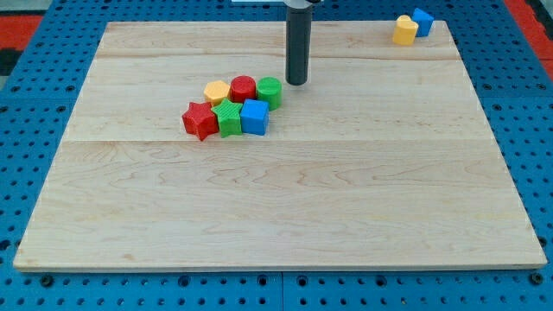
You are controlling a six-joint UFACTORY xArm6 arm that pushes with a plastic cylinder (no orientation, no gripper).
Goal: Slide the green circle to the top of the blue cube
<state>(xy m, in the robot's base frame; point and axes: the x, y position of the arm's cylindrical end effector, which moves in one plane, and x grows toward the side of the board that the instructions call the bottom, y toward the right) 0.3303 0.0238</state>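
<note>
**Closing on the green circle from its right**

Resting my tip just right of the green circle, slightly farther back, I grasp nothing: my end effector is a bare rod. The blue cube sits just nearer, left.

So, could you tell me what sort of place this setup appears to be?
Probably a robotics lab bench for pushing tests: a pale wooden board lies on a blue perforated base, small coloured blocks such as the green circle and blue cube sit on it, and my tip rests beside them.
</note>
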